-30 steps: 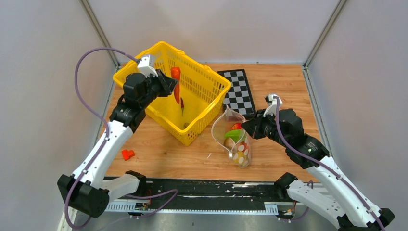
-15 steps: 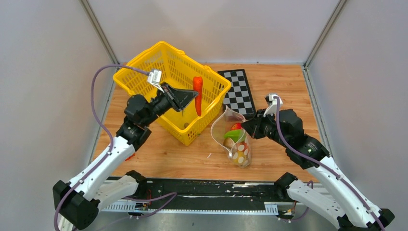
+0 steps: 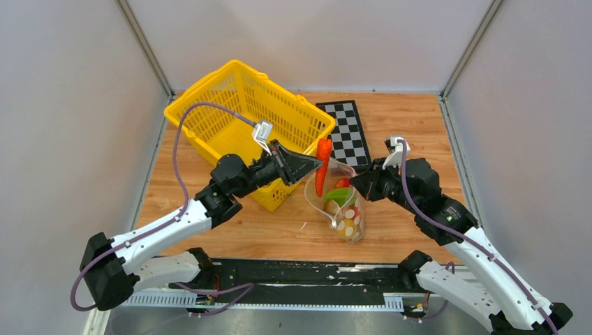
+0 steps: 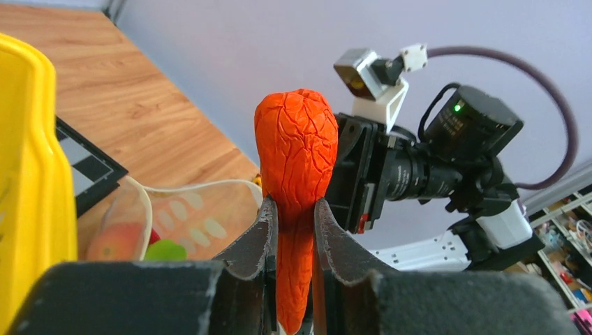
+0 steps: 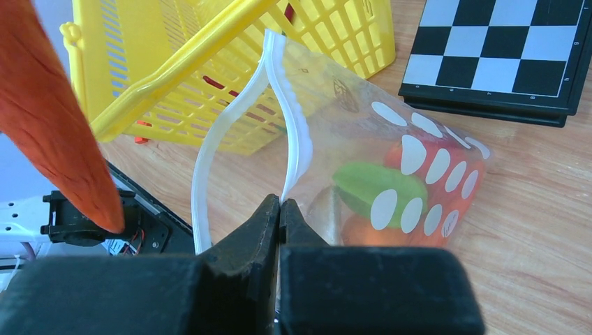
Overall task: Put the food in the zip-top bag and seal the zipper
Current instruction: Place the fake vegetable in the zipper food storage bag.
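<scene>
Top view: left gripper (image 3: 317, 166) is clamped on the carrot (image 3: 323, 167) at mid-body. The carrot hangs tip-down just past the fingertips, over the open mouth of the zip-top bag (image 3: 345, 209). Left arm is stretched high and forward across the tabletop (image 3: 237, 223), wrist roughly level. Right gripper (image 3: 357, 183) pinches the bag's rim, bag just ahead of it, elbow raised.

Left wrist: carrot looks like a light, wrinkled, soft toy, grippy rather than slick. Jaws squeeze the narrow lower half, fat end above them. It's tapered, so I'd expect it to slip downward if the grip loosens.

Right wrist: jaws are fully closed on the zipper (image 5: 297, 132). The film is thin and floppy, so the stiffer strip is the right hold. The mouth gapes left of the gripper, and the green pepper (image 5: 379, 186) sits inside.
</scene>
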Motion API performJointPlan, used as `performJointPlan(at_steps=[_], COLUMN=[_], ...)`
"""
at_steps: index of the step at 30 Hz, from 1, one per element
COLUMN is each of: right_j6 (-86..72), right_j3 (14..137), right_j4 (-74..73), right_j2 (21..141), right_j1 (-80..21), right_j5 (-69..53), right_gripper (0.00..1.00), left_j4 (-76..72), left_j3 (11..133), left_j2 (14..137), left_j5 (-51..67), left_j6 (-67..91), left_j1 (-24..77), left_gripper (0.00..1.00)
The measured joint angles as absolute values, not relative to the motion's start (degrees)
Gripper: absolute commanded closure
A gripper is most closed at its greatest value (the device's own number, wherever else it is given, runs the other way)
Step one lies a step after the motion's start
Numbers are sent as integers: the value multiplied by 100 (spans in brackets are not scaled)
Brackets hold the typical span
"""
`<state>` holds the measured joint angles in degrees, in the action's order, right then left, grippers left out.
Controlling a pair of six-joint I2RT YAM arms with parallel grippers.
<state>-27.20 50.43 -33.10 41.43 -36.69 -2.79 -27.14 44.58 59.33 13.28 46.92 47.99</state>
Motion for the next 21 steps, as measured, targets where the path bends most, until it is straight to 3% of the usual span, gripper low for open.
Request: performJointPlan(at_steps=[14,21], right_j6=[-2722,-2742], right_j3=[5043,5043], right_j4=[-3315,-3312], right_j2=[4143,4141], right_j1=[-3669,-3669], right_j5=[-301,-305], right_gripper=[100,100], left_j4=[-2550,-2108], left_j3=[4226,4403], left_j2=[6667,6862], left_j5=[1114,670], left_j6=[4261,3929], left_j1=[5334,5391], left_gripper=[82,74])
